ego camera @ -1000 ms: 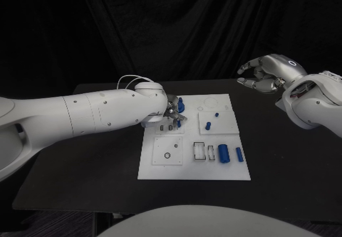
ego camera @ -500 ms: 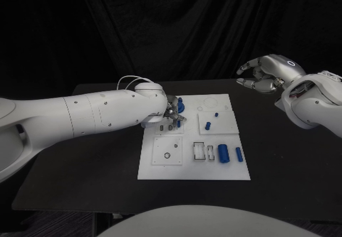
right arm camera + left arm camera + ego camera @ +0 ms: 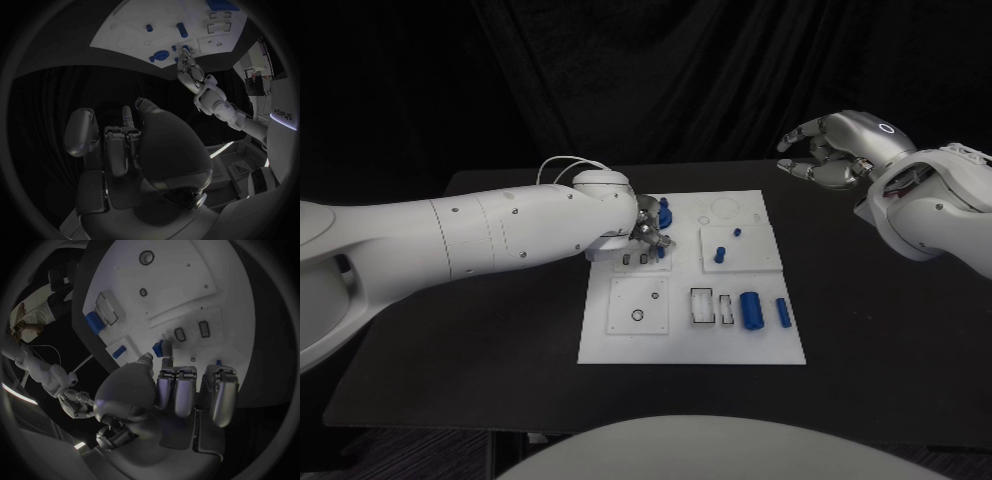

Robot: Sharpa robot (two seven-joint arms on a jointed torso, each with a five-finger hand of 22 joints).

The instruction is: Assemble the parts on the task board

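Head view: almost nothing changed since a second ago. Left hand [image 3: 646, 232] still pinches a small blue part [image 3: 159, 347] over the board's [image 3: 692, 345] far-left slots, insertion ongoing. Right hand [image 3: 828, 150] stays raised, curled, empty, off board.

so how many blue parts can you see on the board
6, perhaps more hidden by the left hand: one in that hand, a bigger one just beyond it, two on the far right plate, a small and a longer, and two cylinders near right, big and thin.
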